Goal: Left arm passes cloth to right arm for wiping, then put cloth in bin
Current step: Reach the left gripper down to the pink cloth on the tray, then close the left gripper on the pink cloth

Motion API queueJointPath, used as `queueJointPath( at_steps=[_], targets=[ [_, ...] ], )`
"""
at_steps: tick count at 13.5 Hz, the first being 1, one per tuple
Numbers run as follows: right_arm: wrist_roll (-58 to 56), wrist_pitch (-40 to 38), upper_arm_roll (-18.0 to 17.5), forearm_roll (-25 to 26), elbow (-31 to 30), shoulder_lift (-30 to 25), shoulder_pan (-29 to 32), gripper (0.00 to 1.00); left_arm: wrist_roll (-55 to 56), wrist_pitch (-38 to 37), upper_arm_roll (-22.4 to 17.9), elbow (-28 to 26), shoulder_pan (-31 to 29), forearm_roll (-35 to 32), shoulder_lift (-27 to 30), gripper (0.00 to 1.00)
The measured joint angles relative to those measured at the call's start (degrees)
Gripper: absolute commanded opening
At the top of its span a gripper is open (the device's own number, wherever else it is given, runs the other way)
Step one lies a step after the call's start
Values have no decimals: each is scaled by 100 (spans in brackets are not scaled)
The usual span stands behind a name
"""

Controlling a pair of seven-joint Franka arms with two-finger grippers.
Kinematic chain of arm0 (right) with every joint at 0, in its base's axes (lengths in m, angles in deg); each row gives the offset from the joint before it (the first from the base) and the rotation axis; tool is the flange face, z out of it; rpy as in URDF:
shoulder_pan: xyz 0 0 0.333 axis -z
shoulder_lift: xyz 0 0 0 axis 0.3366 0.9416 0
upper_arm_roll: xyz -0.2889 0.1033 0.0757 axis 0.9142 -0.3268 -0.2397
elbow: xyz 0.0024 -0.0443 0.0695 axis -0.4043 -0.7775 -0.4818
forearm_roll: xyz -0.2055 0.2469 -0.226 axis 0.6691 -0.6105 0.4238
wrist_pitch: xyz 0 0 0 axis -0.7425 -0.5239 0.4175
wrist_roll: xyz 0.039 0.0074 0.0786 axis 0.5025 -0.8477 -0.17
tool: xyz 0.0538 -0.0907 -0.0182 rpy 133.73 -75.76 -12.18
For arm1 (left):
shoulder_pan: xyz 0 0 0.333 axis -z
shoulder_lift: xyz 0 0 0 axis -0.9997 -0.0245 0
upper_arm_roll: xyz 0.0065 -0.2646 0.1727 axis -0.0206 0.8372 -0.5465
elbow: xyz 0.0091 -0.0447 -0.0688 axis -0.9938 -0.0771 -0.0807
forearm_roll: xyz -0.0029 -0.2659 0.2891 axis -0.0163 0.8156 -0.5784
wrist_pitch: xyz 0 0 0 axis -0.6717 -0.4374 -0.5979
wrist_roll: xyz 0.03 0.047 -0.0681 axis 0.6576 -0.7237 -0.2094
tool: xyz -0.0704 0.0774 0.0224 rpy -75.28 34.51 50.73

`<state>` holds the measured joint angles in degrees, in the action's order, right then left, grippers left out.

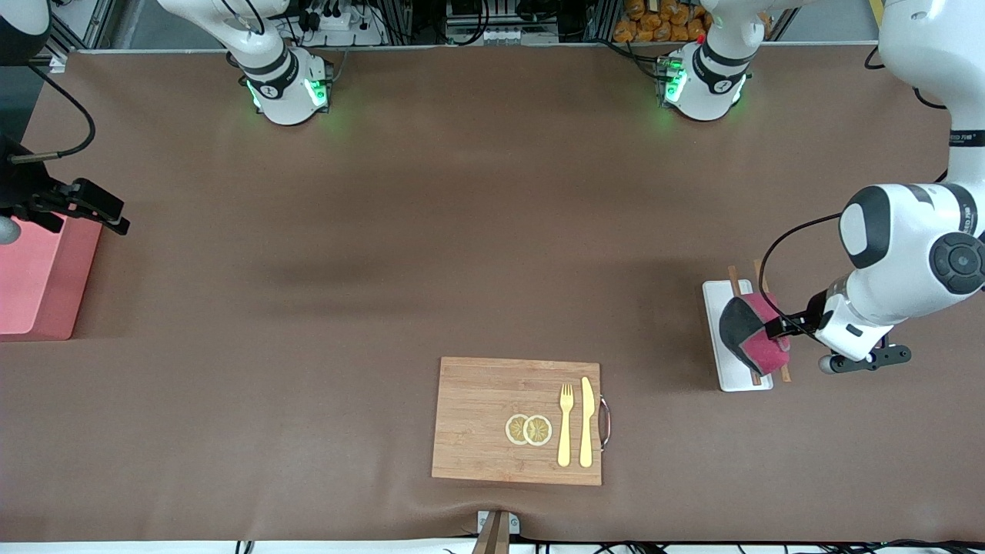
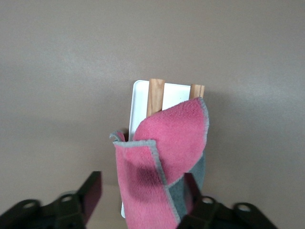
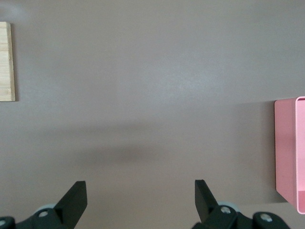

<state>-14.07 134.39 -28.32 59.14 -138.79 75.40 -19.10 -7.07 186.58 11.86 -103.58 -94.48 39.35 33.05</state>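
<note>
The crimson-pink cloth with a black panel hangs over the wooden bars of a rack with a white base at the left arm's end of the table. My left gripper is open above it. In the left wrist view the cloth shows beyond the fingers of the left gripper. My right gripper is open and empty over the table beside the salmon-pink bin. The right wrist view shows the right gripper and the bin at the frame's edge.
The rack's brown bars stand above its white base, under the cloth. A wooden cutting board with two lemon slices, a fork and a knife lies near the front camera, between the rack and the bin. The board's edge shows in the right wrist view.
</note>
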Motion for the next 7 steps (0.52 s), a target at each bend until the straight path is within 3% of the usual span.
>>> queueJointPath(
  at_steps=[4,7],
  targets=[
    [0,-1,0,0,-3,12,1,100,0,37,2,9,1,0,-79,64],
    [0,-11,1,0,-3,18,1,100,0,58,4,25,1,0,-119,55]
  ],
)
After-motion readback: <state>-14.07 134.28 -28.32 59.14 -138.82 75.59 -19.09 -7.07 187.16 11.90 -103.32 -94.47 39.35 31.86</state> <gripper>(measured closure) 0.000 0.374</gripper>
